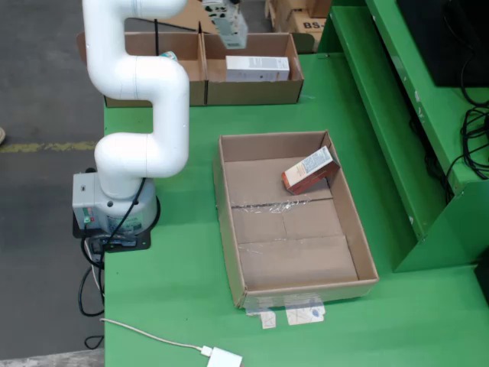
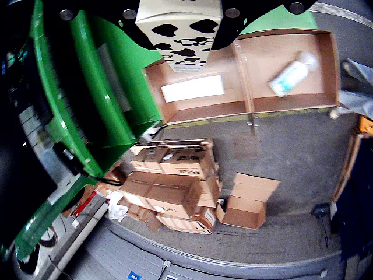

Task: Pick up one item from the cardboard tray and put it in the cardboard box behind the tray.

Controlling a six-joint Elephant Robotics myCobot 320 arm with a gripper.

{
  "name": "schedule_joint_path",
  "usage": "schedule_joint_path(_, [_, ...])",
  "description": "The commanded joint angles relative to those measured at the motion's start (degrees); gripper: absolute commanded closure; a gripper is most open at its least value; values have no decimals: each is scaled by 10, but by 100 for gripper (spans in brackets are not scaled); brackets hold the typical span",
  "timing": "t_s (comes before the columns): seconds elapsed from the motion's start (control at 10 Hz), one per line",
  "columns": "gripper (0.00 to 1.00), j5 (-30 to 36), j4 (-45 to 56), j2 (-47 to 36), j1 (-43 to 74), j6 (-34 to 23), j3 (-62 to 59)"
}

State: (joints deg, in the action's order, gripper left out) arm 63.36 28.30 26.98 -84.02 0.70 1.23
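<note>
My gripper [image 1: 228,21] is high at the back, shut on a white carton with black spots [image 1: 230,27]. In the wrist view the carton [image 2: 180,29] sits between the black fingers [image 2: 135,26], hanging over the divided cardboard box [image 2: 245,108]. The box [image 1: 252,93] holds a white flat pack [image 1: 257,68] in its right compartment and a pale bottle [image 1: 168,55] in the left one, partly hidden by the arm. The pack [image 2: 192,87] and bottle [image 2: 293,73] also show from the wrist. A brown-and-white carton [image 1: 309,170] leans in the cardboard tray [image 1: 226,222].
The arm's base [image 1: 114,206] stands at the table's left edge. A raised green shelf [image 1: 397,115] runs along the right. A white cable and adapter [image 1: 221,357] lie at the front edge. Beyond the table, stacked cardboard boxes [image 2: 169,192] sit on the floor.
</note>
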Motion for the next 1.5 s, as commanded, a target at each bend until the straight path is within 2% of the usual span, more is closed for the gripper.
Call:
schedule_joint_path(0.0, [100,-100,-558,175,37,-229,-12])
schedule_joint_path(0.2, [100,-88,-576,191,59,-246,-12])
schedule_joint_path(0.3, [100,-88,-576,210,86,-302,-12])
schedule_joint_path(0.4, [100,-88,-576,230,94,-246,-12])
schedule_joint_path(0.5, [100,-88,-576,241,105,-262,-12])
schedule_joint_path(1.4, [100,-88,-576,303,144,-264,-12])
